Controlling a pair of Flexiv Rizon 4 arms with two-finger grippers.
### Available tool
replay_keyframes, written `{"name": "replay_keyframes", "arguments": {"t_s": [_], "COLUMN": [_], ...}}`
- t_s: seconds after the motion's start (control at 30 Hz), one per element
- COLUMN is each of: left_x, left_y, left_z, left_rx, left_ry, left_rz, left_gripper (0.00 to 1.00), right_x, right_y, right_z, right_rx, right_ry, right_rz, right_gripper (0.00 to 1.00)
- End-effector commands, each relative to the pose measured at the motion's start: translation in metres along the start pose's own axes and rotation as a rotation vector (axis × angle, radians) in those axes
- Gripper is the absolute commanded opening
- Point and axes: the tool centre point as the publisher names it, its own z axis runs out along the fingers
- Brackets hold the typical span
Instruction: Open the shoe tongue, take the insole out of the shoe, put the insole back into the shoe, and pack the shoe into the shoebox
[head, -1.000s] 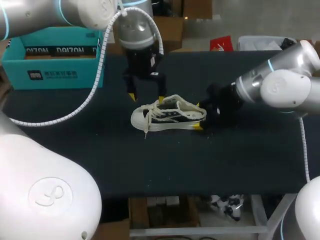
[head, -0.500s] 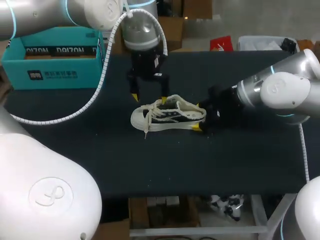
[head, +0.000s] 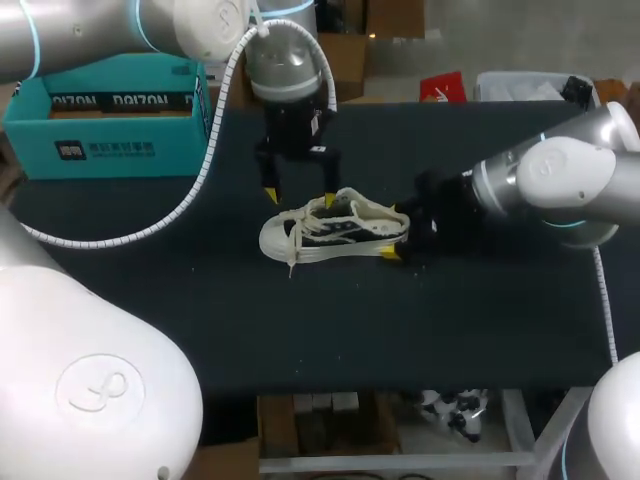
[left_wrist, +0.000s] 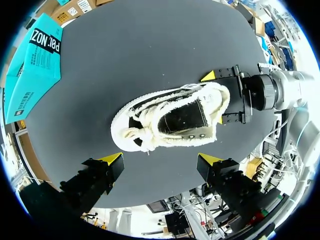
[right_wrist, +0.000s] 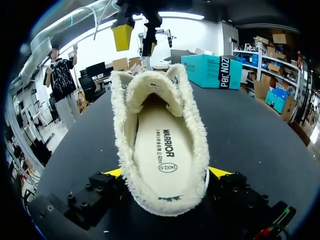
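The right gripper (right_wrist: 166, 172) is open around the shoe (right_wrist: 192, 135) at its heel, yellow tips mostly hiding behind fleece; the left gripper (left_wrist: 161, 159) is hovering open above.

Left end effector (head: 298, 196) spread wide, right end effector (head: 402, 240) also spread wide

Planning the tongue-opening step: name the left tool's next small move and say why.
Probably lower the left tool straight down toward the tongue. It hangs open above the shoe, touching nothing. The right tool sits open around the heel, so the shoe could still shift. The insole lies inside, so the tongue likely comes first.
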Motion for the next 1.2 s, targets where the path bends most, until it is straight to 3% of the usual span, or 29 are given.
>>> {"name": "replay_keyframes", "arguments": {"t_s": [0.03, 0.3, 0.33, 0.37, 0.67, 0.9, 1.07, 1.2], "left_x": [0.002, 0.005, 0.006, 0.008, 0.032, 0.047, 0.051, 0.053], "left_y": [-0.001, -0.002, -0.003, -0.003, -0.004, -0.029, -0.043, -0.05], "left_z": [0.001, 0.002, 0.002, 0.002, -0.001, 0.011, 0.022, 0.03], "left_rx": [0.001, 0.003, 0.003, 0.002, 0.024, -0.037, -0.063, -0.079], "left_ry": [-0.004, -0.007, -0.008, -0.007, -0.085, -0.135, -0.164, -0.18], "left_rz": [-0.002, -0.009, -0.011, -0.014, -0.078, -0.132, -0.182, -0.205], "left_gripper": [1.0, 1.0, 1.0, 1.0, 1.0, 1.0, 0.82, 0.85], "right_x": [0.003, 0.002, 0.002, 0.002, 0.001, 0.001, 0.001, 0.001], "right_y": [0.0, -0.003, -0.003, -0.003, -0.006, -0.006, -0.006, -0.006], "right_z": [0.003, 0.004, 0.004, 0.005, 0.006, 0.006, 0.006, 0.006], "right_rx": [-0.004, -0.037, -0.038, -0.038, -0.027, -0.027, -0.027, -0.027], "right_ry": [-0.011, -0.002, -0.004, -0.004, -0.031, -0.031, -0.031, -0.031], "right_rz": [0.003, 0.003, 0.003, 0.001, 0.028, 0.028, 0.028, 0.028], "right_gripper": [1.0, 1.0, 0.28, 0.0, 0.0, 0.0, 0.0, 0.0]}}
